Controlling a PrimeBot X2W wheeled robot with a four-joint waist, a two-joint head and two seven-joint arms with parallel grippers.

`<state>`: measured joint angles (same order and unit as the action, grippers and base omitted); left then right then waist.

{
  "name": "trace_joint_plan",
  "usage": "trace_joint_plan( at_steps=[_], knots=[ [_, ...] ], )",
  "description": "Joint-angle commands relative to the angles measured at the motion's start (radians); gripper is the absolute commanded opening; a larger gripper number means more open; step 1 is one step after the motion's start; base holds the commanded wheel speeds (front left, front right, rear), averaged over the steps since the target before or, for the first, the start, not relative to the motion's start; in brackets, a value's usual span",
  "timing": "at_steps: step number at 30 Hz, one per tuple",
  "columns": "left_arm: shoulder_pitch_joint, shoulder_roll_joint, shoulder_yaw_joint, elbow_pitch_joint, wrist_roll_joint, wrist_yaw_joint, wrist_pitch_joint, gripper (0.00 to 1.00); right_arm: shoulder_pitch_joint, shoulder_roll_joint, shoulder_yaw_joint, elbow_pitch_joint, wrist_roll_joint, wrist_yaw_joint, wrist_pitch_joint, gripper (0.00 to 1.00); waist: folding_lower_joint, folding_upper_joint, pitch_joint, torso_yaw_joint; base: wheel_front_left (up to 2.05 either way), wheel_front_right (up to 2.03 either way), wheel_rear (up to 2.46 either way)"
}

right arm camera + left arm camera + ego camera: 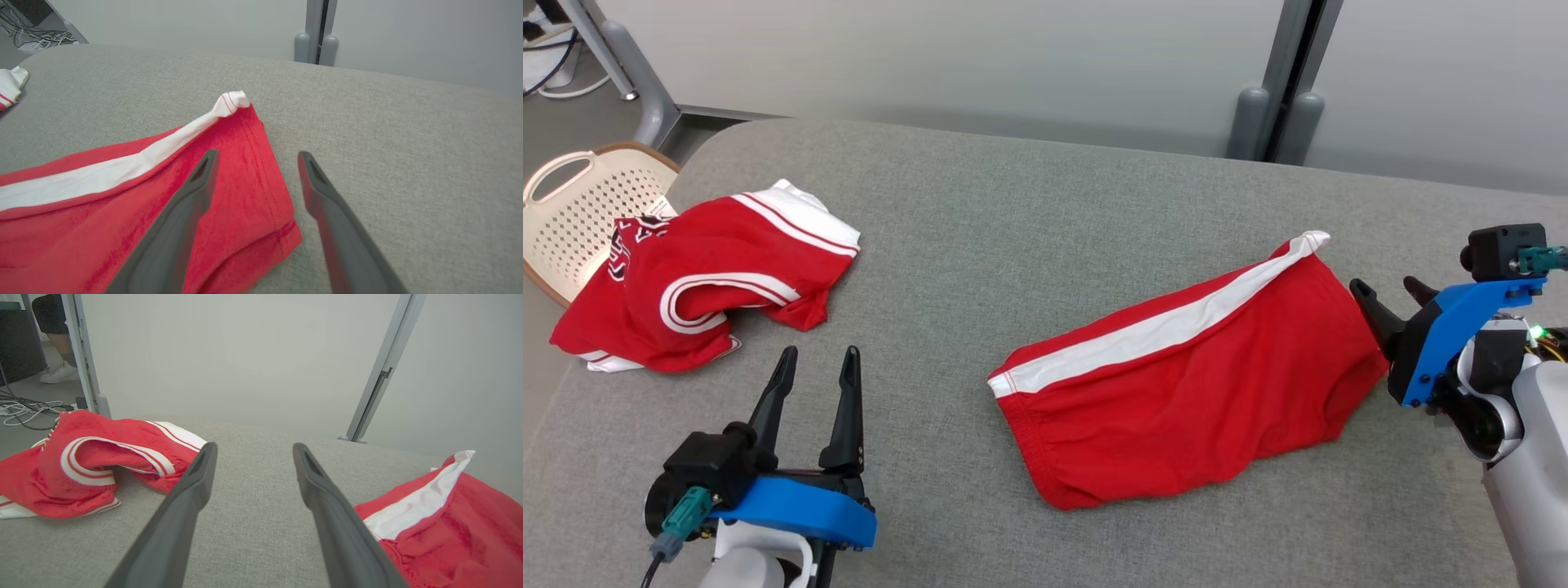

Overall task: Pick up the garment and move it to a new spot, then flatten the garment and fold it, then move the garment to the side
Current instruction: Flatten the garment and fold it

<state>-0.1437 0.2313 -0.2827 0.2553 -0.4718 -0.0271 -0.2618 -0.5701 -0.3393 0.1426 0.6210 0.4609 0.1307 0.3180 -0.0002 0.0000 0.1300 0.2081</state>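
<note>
Red shorts with a white side stripe (1201, 384) lie folded over on the grey cloth-covered table (1045, 188), right of centre. My right gripper (1382, 286) hovers open at their right end; in the right wrist view its jaws (258, 152) straddle the hem edge of the shorts (245, 183), holding nothing. My left gripper (819, 353) stands open at the lower left, empty, over bare table between the shorts (449, 522) and a crumpled red and white jersey (703, 278). In the left wrist view the left gripper (254, 446) points at bare cloth.
The jersey (81, 457) sits at the table's left edge. A cream perforated basket (572, 204) stands on the floor beyond that edge. Grey frame posts (1274, 106) rise behind the table. A person's leg and white shoe (59, 373) and floor cables (24, 410) lie far left.
</note>
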Motion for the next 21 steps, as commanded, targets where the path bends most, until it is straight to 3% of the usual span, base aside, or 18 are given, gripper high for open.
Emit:
trace_joint_plan(
  at_steps=[1, 12, 21],
  knots=[
    [-0.025, 0.012, 0.002, 0.012, 0.013, -0.014, -0.004, 1.0, 0.001, 0.005, -0.013, 0.02, -0.011, 0.0, -0.01, 1.0, 0.0002, 0.0, 0.013, 0.011, 0.0, 0.0, 0.0],
    [-0.108, 0.009, -0.024, 0.032, 0.009, -0.049, 0.001, 1.0, -0.083, 0.044, -0.079, 0.161, -0.075, 0.0, -0.026, 1.0, 0.0002, 0.0, 0.109, 0.051, 0.0, 0.0, 0.0],
    [-0.114, -0.011, -0.025, 0.056, -0.007, -0.051, -0.001, 1.0, -0.106, 0.086, -0.099, 0.272, -0.094, 0.0, -0.027, 1.0, 0.0002, 0.0, 0.125, 0.063, 0.0, 0.0, 0.0]
  ],
)
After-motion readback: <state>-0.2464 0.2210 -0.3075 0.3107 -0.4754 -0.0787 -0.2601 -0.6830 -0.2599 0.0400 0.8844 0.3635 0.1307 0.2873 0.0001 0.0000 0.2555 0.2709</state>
